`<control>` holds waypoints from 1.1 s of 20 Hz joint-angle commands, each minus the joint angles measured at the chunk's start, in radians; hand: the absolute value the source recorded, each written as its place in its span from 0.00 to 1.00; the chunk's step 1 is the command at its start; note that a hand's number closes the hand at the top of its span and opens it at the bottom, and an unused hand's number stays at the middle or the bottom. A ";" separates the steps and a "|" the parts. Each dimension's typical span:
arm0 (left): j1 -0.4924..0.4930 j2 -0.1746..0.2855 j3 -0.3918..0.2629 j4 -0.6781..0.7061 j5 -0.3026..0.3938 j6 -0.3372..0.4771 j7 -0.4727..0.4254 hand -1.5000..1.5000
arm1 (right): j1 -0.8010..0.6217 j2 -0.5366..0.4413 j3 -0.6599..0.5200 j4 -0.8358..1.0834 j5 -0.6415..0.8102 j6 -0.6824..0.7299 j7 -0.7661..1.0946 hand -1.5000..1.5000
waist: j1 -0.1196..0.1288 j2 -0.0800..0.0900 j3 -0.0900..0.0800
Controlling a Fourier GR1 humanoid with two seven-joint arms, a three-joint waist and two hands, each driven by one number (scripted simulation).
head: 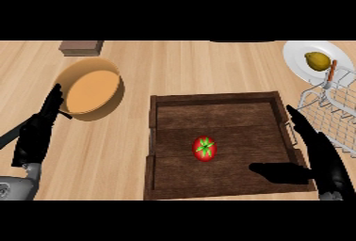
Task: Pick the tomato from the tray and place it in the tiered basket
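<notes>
Head view shows the right hand (pixel 324 164) spread open over the near right corner of the dark brown wooden tray (pixel 208 98). Its fingers are straight and point away from the robot along the tray's right wall. The thumb reaches sideways across the tray floor. That wide gap between thumb and fingers looks like a set-up for closing round the fruit, as I judge it.

The small round red tomato (pixel 204 148), with a green star-shaped stalk cap on top, lies on the tray floor. It is near the thumb tip, to its left and a little beyond it, and is not touched. It looks smooth and glossy, so it may roll if nudged.

The white wire tiered basket (pixel 327 101) stands just to the right of the right hand's fingertips, a short carry away. Whether the fingertips touch its wires I cannot tell.

The left hand (pixel 33 139) rests open at the left edge beside a tan wooden bowl (pixel 90 89), out of the way.
</notes>
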 commanded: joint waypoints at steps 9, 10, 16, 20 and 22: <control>-0.075 -0.039 -0.013 0.023 -0.028 0.001 0.024 0.50 | -0.361 0.076 0.053 -0.007 0.015 0.219 0.617 0.00 | 0.033 0.010 0.004; -0.046 -0.038 -0.017 0.018 -0.038 0.005 0.022 0.50 | -0.355 0.074 0.048 0.009 0.001 0.228 0.618 0.00 | 0.034 0.010 0.007; -0.018 -0.051 -0.027 0.009 -0.046 -0.001 0.011 0.50 | -0.354 0.136 0.103 0.097 0.008 0.254 0.619 0.00 | 0.024 0.004 0.005; -0.041 -0.062 -0.024 -0.026 -0.046 0.011 0.058 0.50 | -0.382 0.175 0.108 0.141 0.021 0.258 0.620 0.00 | 0.021 0.001 0.006; -0.045 -0.019 0.019 -0.003 -0.020 -0.028 0.032 0.50 | -0.423 0.205 0.105 0.229 0.020 0.269 0.620 0.00 | 0.035 0.006 0.006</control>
